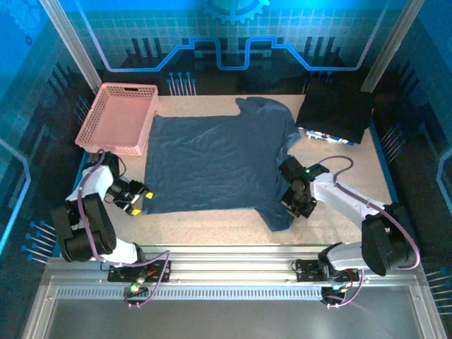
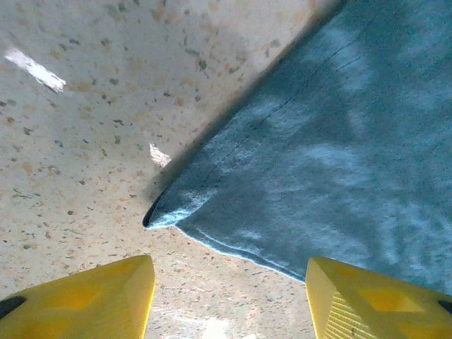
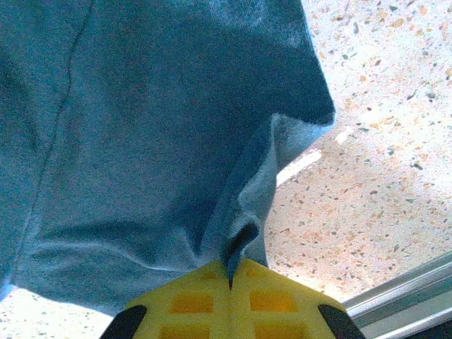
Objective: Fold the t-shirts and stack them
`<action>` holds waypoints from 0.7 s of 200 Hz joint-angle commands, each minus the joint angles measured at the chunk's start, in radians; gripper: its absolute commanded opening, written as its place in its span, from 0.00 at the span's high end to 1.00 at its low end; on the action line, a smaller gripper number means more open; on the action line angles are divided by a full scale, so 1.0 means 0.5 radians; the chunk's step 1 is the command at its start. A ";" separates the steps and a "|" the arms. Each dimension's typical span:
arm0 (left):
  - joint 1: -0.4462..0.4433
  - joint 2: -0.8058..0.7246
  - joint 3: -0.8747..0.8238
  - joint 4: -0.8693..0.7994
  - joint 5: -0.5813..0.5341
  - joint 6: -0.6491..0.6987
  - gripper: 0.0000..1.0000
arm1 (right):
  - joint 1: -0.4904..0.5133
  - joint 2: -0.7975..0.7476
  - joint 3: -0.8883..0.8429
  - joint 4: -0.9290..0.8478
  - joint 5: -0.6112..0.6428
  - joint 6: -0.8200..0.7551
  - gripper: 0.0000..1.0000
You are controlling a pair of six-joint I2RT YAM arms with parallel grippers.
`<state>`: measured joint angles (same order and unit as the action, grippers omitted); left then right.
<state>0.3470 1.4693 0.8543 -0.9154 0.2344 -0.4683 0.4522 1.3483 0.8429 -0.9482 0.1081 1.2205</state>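
A slate-blue t-shirt [image 1: 215, 162] lies spread flat on the speckled table, one sleeve toward the back and one hanging toward the near right. My right gripper [image 1: 295, 205] is shut on the near sleeve's edge; in the right wrist view a fold of the t-shirt [image 3: 155, 141] is pinched between the yellow fingertips of the right gripper [image 3: 230, 272]. My left gripper [image 1: 143, 200] stands open at the shirt's near left corner. In the left wrist view that corner of the t-shirt [image 2: 318, 162] lies just ahead of the spread left gripper [image 2: 229, 293], apart from both fingers.
A pink lattice basket [image 1: 120, 116] stands at the back left, close to the shirt's left edge. A dark folded stack [image 1: 335, 113] rests at the back right. A metal rail [image 1: 233, 272] runs along the near table edge.
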 commanded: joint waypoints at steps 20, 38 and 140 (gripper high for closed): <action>-0.091 0.061 -0.006 -0.083 -0.101 -0.003 0.41 | -0.060 -0.106 -0.016 -0.018 -0.040 -0.047 1.00; -0.125 0.105 -0.003 -0.097 -0.133 -0.011 0.42 | -0.085 -0.142 -0.047 -0.024 -0.044 -0.045 1.00; -0.145 0.401 -0.094 0.184 -0.185 -0.018 0.88 | -0.173 -0.294 -0.141 -0.047 -0.032 -0.047 1.00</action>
<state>0.2806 1.6424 0.8513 -0.9127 0.1295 -0.4744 0.3847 1.2270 0.7681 -0.9485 0.0864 1.2053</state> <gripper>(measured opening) 0.202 0.063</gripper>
